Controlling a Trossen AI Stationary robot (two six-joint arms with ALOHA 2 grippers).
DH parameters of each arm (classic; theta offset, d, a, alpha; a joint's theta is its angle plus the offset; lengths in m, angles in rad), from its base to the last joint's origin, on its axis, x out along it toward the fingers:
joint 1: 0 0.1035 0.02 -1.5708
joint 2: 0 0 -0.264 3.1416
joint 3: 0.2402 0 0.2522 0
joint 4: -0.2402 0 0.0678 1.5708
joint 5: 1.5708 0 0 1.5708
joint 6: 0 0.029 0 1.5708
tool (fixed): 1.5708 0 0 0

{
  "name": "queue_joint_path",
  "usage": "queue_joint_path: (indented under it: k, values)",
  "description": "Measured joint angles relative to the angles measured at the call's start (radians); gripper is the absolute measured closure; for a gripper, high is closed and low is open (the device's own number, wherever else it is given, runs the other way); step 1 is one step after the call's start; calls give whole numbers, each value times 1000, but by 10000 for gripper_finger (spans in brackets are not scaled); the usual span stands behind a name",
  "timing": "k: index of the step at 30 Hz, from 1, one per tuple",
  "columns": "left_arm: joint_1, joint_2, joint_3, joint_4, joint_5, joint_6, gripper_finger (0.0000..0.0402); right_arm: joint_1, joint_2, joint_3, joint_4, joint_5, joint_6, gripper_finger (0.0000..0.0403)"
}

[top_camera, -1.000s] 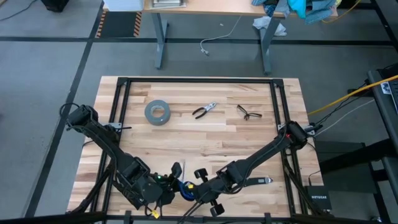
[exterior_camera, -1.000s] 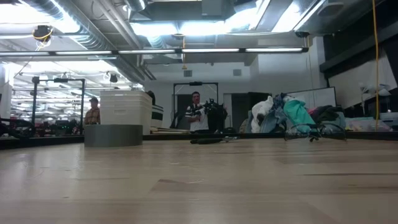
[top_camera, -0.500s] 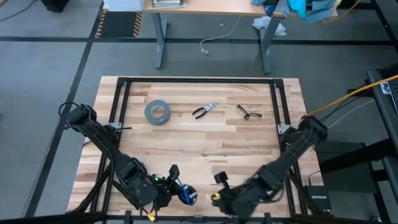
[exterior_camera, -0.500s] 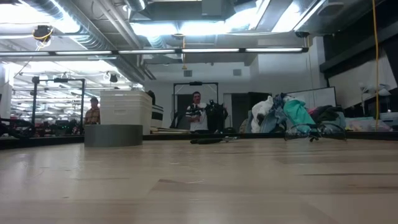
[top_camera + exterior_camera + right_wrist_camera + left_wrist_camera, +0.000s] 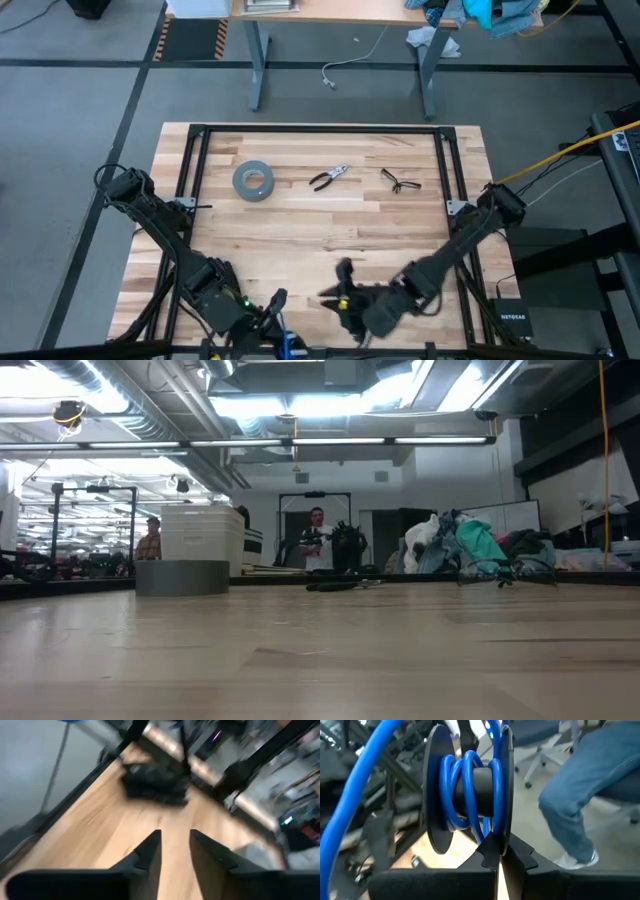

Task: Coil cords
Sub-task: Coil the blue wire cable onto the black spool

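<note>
Left tool (image 5: 497, 862) clamped on spool of blue cords (image 5: 467, 795) at table (image 5: 330, 225) front edge; right tool (image 5: 175, 851) slightly parted, empty.

From above I can read one word, "NETGEAR", in pale letters on a small dark box (image 5: 512, 318) sitting on the floor off the table's (image 5: 330, 215) edge, at about four o'clock from the table's middle. Nothing else gives me letters, numbers or signs: the tools on the wood carry no print I can make out, and whatever hangs in the room behind is too small to read.
</note>
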Motion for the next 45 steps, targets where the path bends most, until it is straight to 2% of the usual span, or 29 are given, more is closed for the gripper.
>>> queue_joint_path:
  k: [5,10,17,21,25,30,35,45]
  values:
    - [-28,0,0,44,28,-14,402,-54,0,-96,330,-84,-198,264]
    - [-52,0,1,123,29,-11,401,-49,0,-99,466,-216,-404,243]
    - [-54,0,1,174,37,-7,402,-66,0,-99,657,-272,-490,241]
    - [-48,0,1,211,109,6,402,-76,0,-99,674,-294,-562,241]
    - [-35,0,1,223,121,0,402,-86,0,-99,678,-367,-572,241]
    - [-11,0,1,215,148,-12,402,-85,0,-99,699,-391,-600,242]
    - [24,0,1,211,217,-39,402,-82,1,-99,678,-331,-642,242]
    - [32,0,0,161,220,-78,402,-4,-11,-99,616,-108,-667,242]
